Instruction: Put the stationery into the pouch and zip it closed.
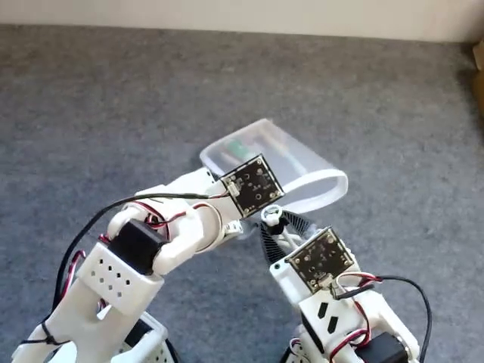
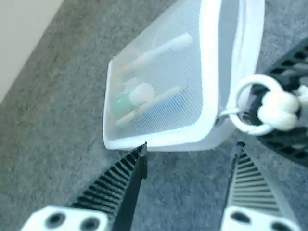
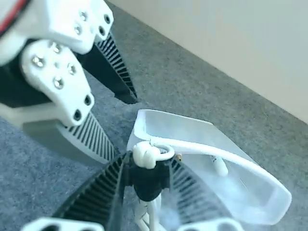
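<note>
Now we move to brace pouch (image 2: 159, 86) corner with left hand (image 2: 190, 161), spread apart; right hand (image 3: 150, 162), clamped on zipper pull (image 3: 144, 155), should draw steadily.

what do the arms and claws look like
The left arm and right arm are white shells with black motors and red and black cables. Each wrist carries a square black camera board. The left claw and right claw have black ribbed fingers on white, screw-studded bases.
</note>
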Available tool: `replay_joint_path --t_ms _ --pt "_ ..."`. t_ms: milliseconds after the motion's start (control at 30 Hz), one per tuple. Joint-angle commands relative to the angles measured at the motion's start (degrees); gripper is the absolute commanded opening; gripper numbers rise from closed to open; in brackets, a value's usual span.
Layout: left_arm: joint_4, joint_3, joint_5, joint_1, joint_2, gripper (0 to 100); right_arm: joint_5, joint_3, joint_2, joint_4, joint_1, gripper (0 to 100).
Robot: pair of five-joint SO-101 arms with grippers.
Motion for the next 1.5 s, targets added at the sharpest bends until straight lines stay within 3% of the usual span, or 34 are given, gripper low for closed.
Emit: replay_joint_path --t_ms 0,233,367,633,933,1233,1467 --pt "-7.12 3.30 0.79 0.75 -0.31 27 -0.62 -4.35 -0.84 -2.07 0.75 0.5" --pt "-14.51 8.48 1.58 0.75 -0.40 27 -0.62 -4.09 -0.84 -2.07 0.75 0.5" --pt "-19.08 10.24 5.98 0.75 -0.75 22 -0.62 -4.09 -0.84 -2.07 0.75 0.5" --pt "-25.32 14.46 6.15 1.10 -0.75 17 -0.62 -4.09 -0.84 -2.42 0.75 0.5" --pt "-25.67 14.73 6.15 3.82 -0.75 0 -0.62 -4.09 -0.84 -2.42 0.92 0.5" --pt "-24.97 14.81 6.24 3.38 -0.75 1 -5.63 -1.19 -0.66 -10.77 14.02 0.5" --pt "-23.65 14.81 6.24 2.95 -0.75 0 -5.89 5.23 -0.31 -18.95 15.60 0.5"
